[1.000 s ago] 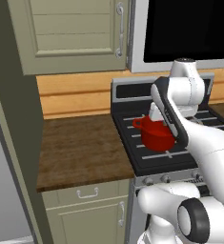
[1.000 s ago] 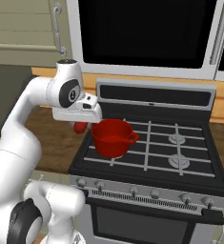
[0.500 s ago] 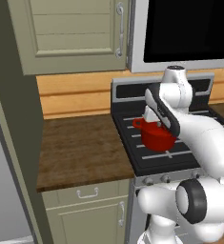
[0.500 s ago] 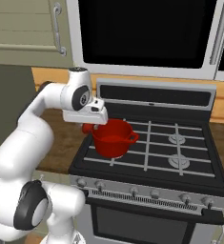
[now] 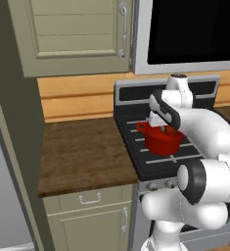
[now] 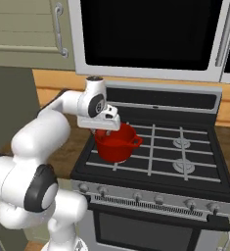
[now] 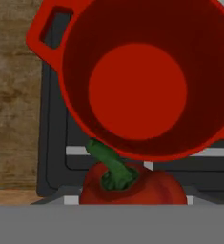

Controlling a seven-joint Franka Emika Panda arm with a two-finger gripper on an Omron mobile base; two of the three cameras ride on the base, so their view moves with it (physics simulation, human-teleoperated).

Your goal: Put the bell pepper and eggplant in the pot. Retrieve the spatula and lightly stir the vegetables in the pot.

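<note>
Stovetop (image 6: pixel 195 162) | my gripper (image 6: pixel 108 128) holding bell pepper (image 7: pixel 132 186), bottom centre of hand view | pot (image 7: pixel 137 81) directly below, empty | lined up to drop it in

Even, soft light is falling across the rendered kitchen, with no strong single source showing. The wooden tabletop (image 5: pixel 82 152) is reading mid-bright, while the cabinet side at the left of the left base view is sitting in dull shade. The pot (image 7: pixel 142 81) is catching a mild sheen on its rim, and its inner wall is looking darker than the bottom. All three pictures are looking slightly soft and blocky, the hand view most of all. Shadows are staying faint and diffuse.
</note>
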